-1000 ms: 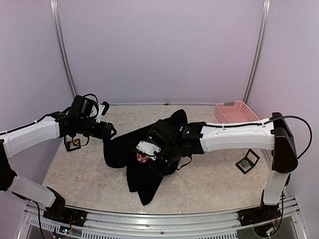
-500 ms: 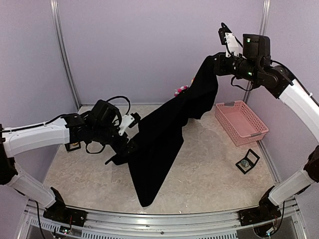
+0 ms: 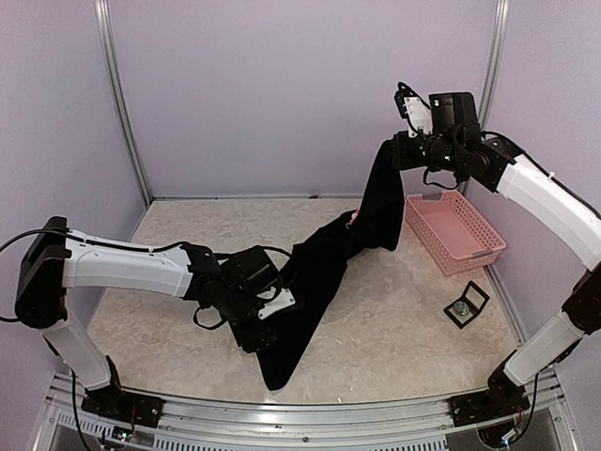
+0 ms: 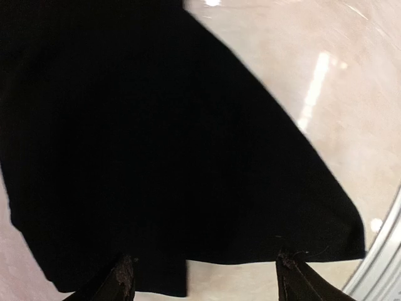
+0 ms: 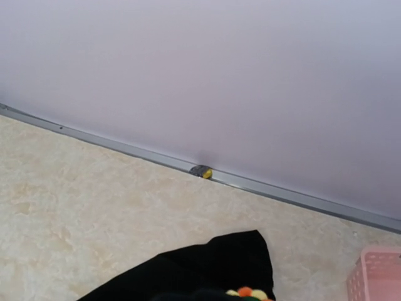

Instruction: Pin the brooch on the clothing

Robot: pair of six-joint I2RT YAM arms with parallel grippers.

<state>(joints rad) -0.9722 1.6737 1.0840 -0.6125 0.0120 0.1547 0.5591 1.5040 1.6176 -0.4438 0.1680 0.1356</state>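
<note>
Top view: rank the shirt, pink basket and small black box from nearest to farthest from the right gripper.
1. shirt: clamped in the raised right gripper, hanging down from it to the table.
2. basket: on the table below the gripper, far right corner.
3. box: on the table's right side, nearer the arm bases than the basket.

no legible text, label, brand, number or sign on anything

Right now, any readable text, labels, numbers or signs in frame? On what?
None readable in any view.
black shirt: no print or lettering showing.
flower badge: coloured beads only, no text.
pink basket: no label visible.
small black box: too small to tell any marking.
</note>
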